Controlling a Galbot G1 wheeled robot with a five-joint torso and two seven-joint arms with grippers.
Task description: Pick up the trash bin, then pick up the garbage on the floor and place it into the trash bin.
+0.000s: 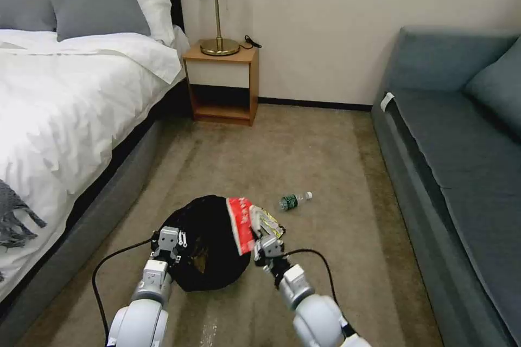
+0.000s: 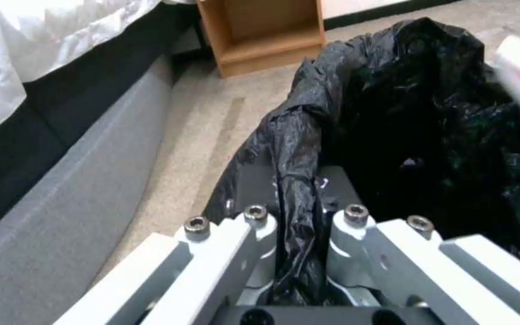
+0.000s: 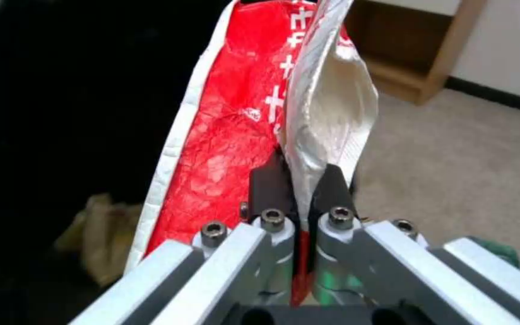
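Right end effector (image 3: 299, 180) pinching red wrapper (image 3: 230, 135), tan paper (image 3: 100, 234) inside bin (image 1: 209, 244)

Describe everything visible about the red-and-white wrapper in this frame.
The red-and-white wrapper is a crumpled, shiny foil-like packet: red face with white print and white edges, silvery inside where it folds open. It stands roughly upright, pinched at its lower end between the shut fingers of the right gripper, and hangs at the rim of the trash bin, over the black bag's opening. Whether it touches the bag is unclear. The left gripper clamps the bin's bag edge.
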